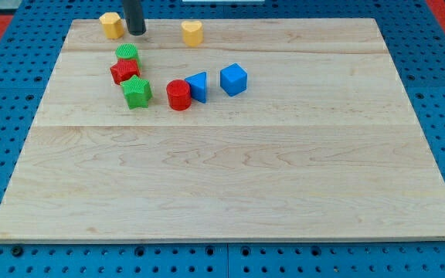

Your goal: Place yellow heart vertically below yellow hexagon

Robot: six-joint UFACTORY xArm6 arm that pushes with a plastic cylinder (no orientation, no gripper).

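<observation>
My tip [135, 33] sits at the surface's [230, 185] top edge, just right of the yellow hexagon [112, 25]; there are no fingers, only a bare rod. The yellow heart [192, 33] lies further right (light, hard, probably slippery), best pushed squarely on its right flank.

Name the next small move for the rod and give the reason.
Probably swing my tip around to the right of the yellow heart. The tip now sits just right of the yellow hexagon, between both, while the heart lies level with the hexagon, not below it. A push from the far side would send it left.
</observation>
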